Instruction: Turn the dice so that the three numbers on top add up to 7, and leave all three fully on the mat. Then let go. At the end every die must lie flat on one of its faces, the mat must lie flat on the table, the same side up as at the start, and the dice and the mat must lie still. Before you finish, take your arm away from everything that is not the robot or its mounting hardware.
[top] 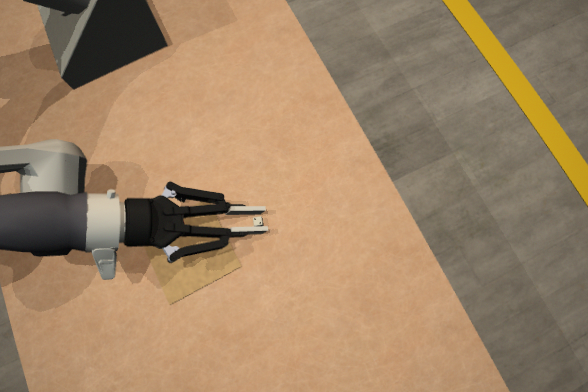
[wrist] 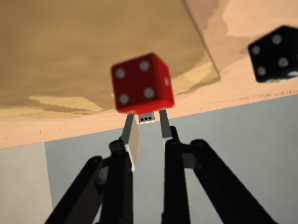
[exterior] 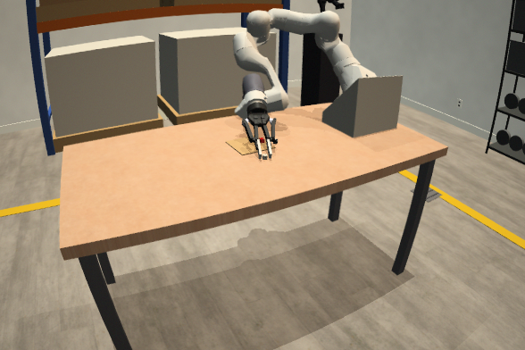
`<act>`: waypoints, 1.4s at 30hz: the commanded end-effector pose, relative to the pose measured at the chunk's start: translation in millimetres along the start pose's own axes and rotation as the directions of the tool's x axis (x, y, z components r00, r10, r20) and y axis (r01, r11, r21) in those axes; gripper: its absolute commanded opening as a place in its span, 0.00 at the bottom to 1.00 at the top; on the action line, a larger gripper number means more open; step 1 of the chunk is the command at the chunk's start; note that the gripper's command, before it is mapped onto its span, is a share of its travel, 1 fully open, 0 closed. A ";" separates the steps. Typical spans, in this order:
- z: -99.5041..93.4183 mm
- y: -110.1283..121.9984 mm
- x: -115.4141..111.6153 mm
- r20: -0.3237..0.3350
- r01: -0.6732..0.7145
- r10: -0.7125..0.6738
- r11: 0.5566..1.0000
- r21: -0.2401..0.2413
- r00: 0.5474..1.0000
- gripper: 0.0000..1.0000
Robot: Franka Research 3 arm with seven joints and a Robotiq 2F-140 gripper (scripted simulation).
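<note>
My gripper (top: pixel 265 219) (exterior: pixel 264 157) (wrist: pixel 148 121) lies low and nearly level, its fingers slightly open. The white die (top: pixel 257 221) (exterior: pixel 264 157) (wrist: pixel 146 118) is between the fingertips, with visible gaps on both sides, beyond the mat's edge. Its top number is too small to tell. The red die (exterior: pixel 262 139) (wrist: pixel 135 83) is over the mat beneath the gripper; a four-pip side faces the wrist camera, its top unclear. The black die (exterior: pixel 275 141) (wrist: pixel 270 57) appears beside the mat, a four-pip side visible. The tan mat (top: pixel 202 277) (exterior: pixel 237 145) (wrist: pixel 75 45) looks flat, partly covered by the gripper.
A large grey wedge-shaped block (top: pixel 117 30) (exterior: pixel 377 104) stands on the table (top: pixel 325 300) (exterior: pixel 179 192), near the robot's base. The arm reaches low over the table behind the gripper. Shelving and large boxes stand beyond the table.
</note>
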State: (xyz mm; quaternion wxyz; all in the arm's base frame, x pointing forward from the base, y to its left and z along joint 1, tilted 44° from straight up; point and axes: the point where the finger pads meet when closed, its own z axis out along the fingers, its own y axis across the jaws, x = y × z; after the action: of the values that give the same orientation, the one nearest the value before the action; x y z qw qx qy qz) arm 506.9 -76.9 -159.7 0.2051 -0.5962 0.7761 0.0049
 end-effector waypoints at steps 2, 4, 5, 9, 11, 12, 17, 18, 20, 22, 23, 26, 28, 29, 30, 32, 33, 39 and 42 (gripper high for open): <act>0.2 0.2 0.7 0.002 -0.006 0.006 1.000 0.000 1.000 0.19; 0.2 0.2 0.7 0.002 -0.006 0.006 1.000 0.000 1.000 0.19; 0.2 0.2 0.7 0.002 -0.006 0.006 1.000 0.000 1.000 0.19; 0.2 0.2 0.7 0.002 -0.006 0.006 1.000 0.000 1.000 0.19; 0.2 0.2 0.7 0.002 -0.006 0.006 1.000 0.000 1.000 0.19; 0.2 0.2 0.7 0.002 -0.006 0.006 1.000 0.000 1.000 0.19; 0.2 0.2 0.7 0.002 -0.006 0.006 1.000 0.000 1.000 0.19; 0.2 0.2 0.7 0.002 -0.006 0.006 1.000 0.000 1.000 0.19; 0.2 0.2 0.7 0.002 -0.006 0.006 1.000 0.000 1.000 0.19; 0.2 0.2 0.7 0.002 -0.006 0.006 1.000 0.000 1.000 0.19; 0.2 0.2 0.7 0.002 -0.006 0.006 1.000 0.000 1.000 0.19; 0.2 0.2 0.7 0.002 -0.006 0.006 1.000 0.000 1.000 0.19; 0.2 0.2 0.7 0.002 -0.006 0.006 1.000 0.000 1.000 0.19; 0.2 0.2 0.7 0.002 -0.006 0.006 1.000 0.000 1.000 0.19; 0.2 0.2 0.7 0.002 -0.006 0.006 1.000 0.000 1.000 0.19; 0.2 0.2 0.7 0.002 -0.006 0.006 1.000 0.000 1.000 0.19; 0.2 0.2 0.7 0.002 -0.006 0.006 1.000 0.000 1.000 0.19; -7.2 0.2 0.7 0.002 -0.006 0.006 1.000 0.000 1.000 0.19; -16.8 0.2 0.7 0.002 -0.006 0.006 1.000 0.000 1.000 0.19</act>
State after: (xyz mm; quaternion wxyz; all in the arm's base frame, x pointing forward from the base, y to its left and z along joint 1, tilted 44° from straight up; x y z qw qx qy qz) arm 503.6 -78.5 -152.9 0.2048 -0.5992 0.7739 0.0043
